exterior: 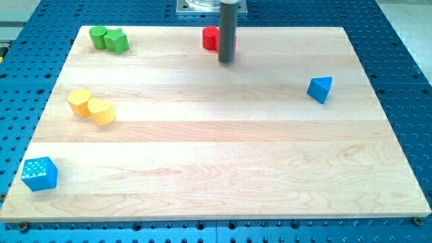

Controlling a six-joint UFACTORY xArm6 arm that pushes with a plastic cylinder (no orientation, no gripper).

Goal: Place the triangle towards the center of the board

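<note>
The blue triangle (320,89) lies near the right edge of the wooden board (216,142), in its upper half. My tip (226,61) is at the top centre of the board, far to the left of the triangle and apart from it. A red block (211,38) sits just left of and behind my rod, partly hidden by it; it is a cylinder.
A green cylinder (99,36) and a green star-like block (117,42) sit at the top left. Two yellow blocks (80,102) (102,112) touch each other at the left edge. A blue cube (39,173) sits at the bottom left corner.
</note>
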